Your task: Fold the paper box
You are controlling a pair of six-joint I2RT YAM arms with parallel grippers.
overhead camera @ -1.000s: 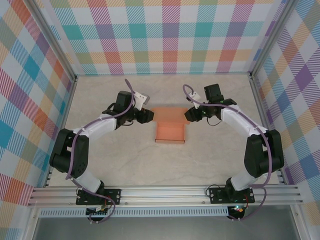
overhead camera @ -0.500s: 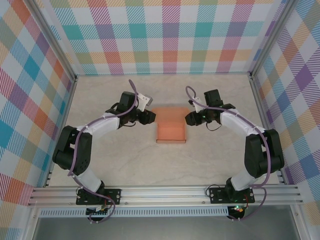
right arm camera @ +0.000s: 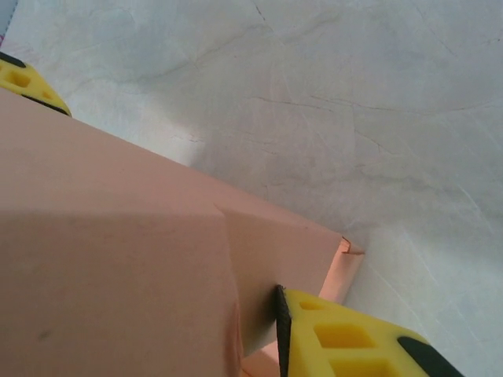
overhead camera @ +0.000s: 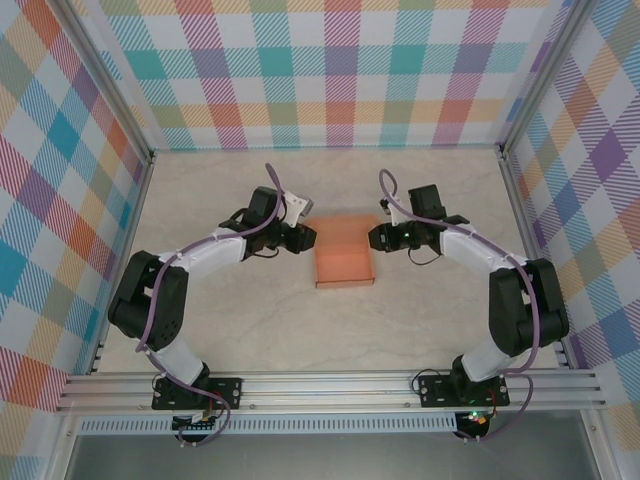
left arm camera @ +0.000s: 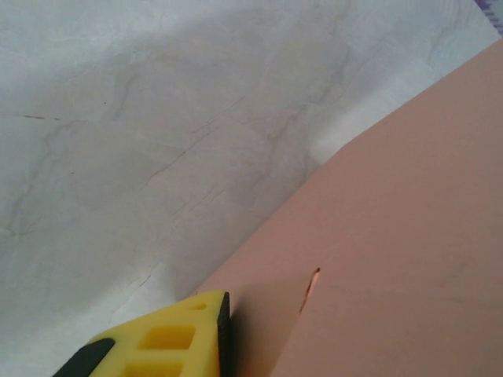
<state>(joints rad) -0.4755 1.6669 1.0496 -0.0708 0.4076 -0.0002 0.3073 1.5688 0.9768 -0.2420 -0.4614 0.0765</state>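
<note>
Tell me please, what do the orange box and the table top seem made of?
The paper box looks like thin matte cardboard: salmon-orange, no shine, crisp fold lines and a cut slot. The table top looks like marble or marble-patterned laminate: pale, with grey veins; which, I cannot tell.

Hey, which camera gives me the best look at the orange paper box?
The top external view: the paper box shows its full shape there, outline and all. The left wrist view catches just a stretch of its surface with a small slit; the right wrist view, a close-up of one folded corner.
</note>
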